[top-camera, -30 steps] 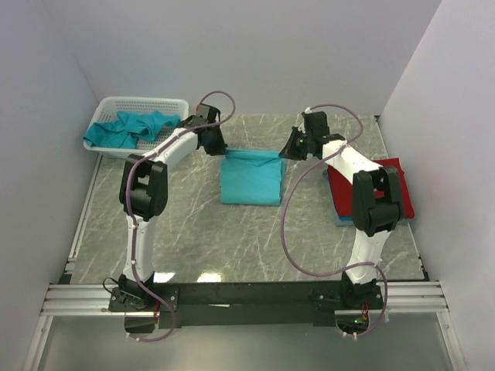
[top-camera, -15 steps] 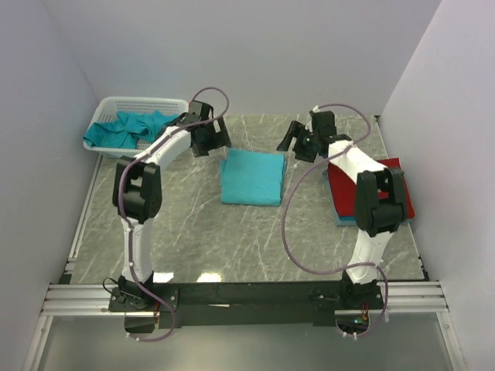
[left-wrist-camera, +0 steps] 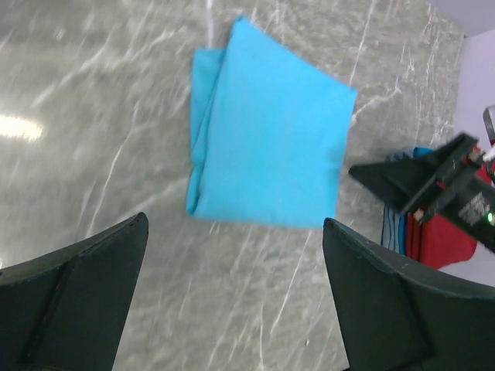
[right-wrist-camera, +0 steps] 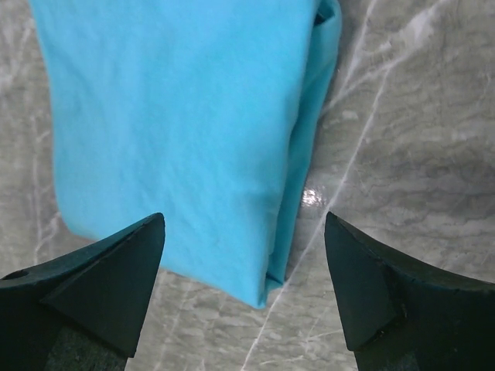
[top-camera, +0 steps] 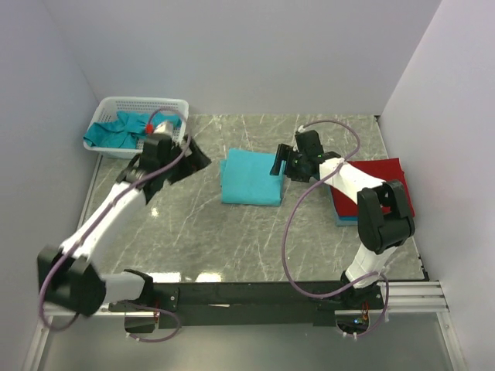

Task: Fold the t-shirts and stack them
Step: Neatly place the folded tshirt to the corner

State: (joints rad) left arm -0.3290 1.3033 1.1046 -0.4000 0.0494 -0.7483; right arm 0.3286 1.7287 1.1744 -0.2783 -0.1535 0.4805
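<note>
A teal t-shirt point(top-camera: 252, 177) lies folded into a flat rectangle on the marble table, with nothing holding it. My left gripper point(top-camera: 193, 162) hangs open to its left, apart from it; in the left wrist view the left gripper point(left-wrist-camera: 234, 224) has bare table between its fingers and the folded shirt point(left-wrist-camera: 271, 147) lies ahead. My right gripper point(top-camera: 278, 161) is open over the shirt's right edge, and the right wrist view shows the right gripper point(right-wrist-camera: 244, 218) spanning that folded edge point(right-wrist-camera: 178, 131) without touching it. A folded red t-shirt point(top-camera: 383, 182) rests on a blue one point(top-camera: 340, 219) at the right.
A white mesh basket point(top-camera: 179, 103) at the back left holds crumpled teal shirts point(top-camera: 116, 130). White walls close in the table on three sides. The arms' mounting rail point(top-camera: 247, 295) runs along the near edge.
Both grippers opened and let go of the teal shirt's far edge. The left arm swung toward the near edge and to the left. The right gripper moved nearer, along the shirt's right edge.
</note>
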